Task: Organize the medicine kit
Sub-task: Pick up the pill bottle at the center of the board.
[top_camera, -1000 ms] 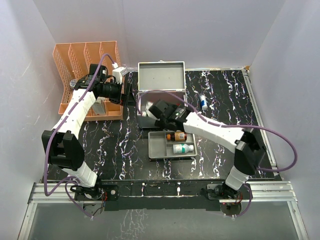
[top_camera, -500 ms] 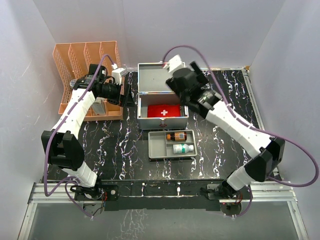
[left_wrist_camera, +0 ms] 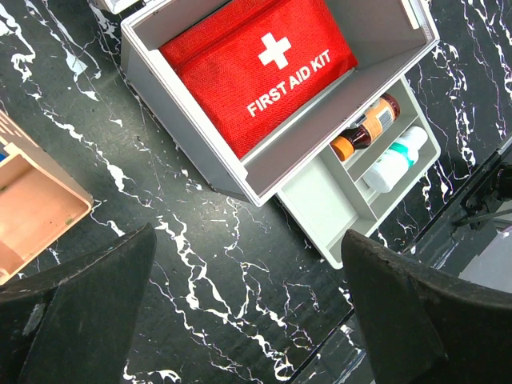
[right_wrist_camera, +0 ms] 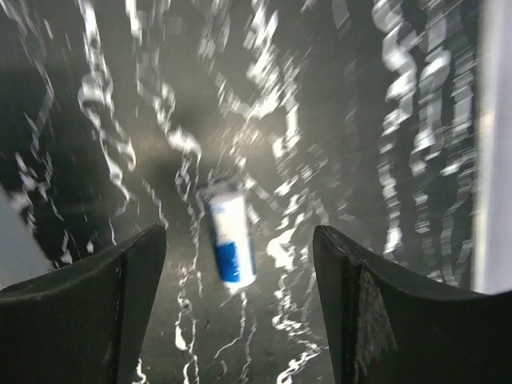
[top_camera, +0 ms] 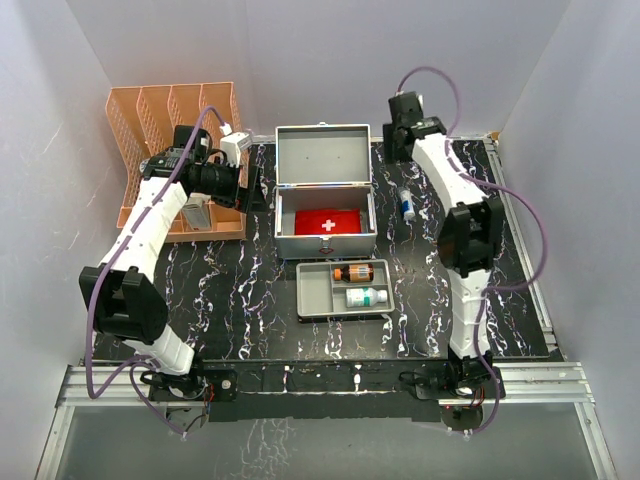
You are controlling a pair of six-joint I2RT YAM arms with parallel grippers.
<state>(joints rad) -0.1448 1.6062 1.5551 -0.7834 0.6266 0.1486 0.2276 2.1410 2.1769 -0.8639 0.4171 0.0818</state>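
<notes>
The medicine kit [top_camera: 325, 243] stands open at the table's back centre, lid [top_camera: 323, 155] upright. A red first-aid pouch [top_camera: 329, 222] lies inside; it also shows in the left wrist view [left_wrist_camera: 264, 72]. In front is a grey divided tray [top_camera: 318, 292] holding an amber bottle [top_camera: 354, 272] and a white bottle [top_camera: 367, 296]. My left gripper [top_camera: 255, 188] is open and empty, left of the kit, above bare table [left_wrist_camera: 248, 312]. My right gripper [top_camera: 398, 142] is open and empty at the back right, above a small white-and-blue tube [top_camera: 406, 204], blurred in its wrist view [right_wrist_camera: 230, 240].
An orange file organiser [top_camera: 150, 130] stands at the back left with a white box [top_camera: 197, 213] at its front. White walls close in the table on three sides. A metal rail [top_camera: 512, 220] runs along the right edge.
My right arm has swung up from the kit's front to the back right corner, uncovering the red pouch in the kit. My left arm has hardly moved.
</notes>
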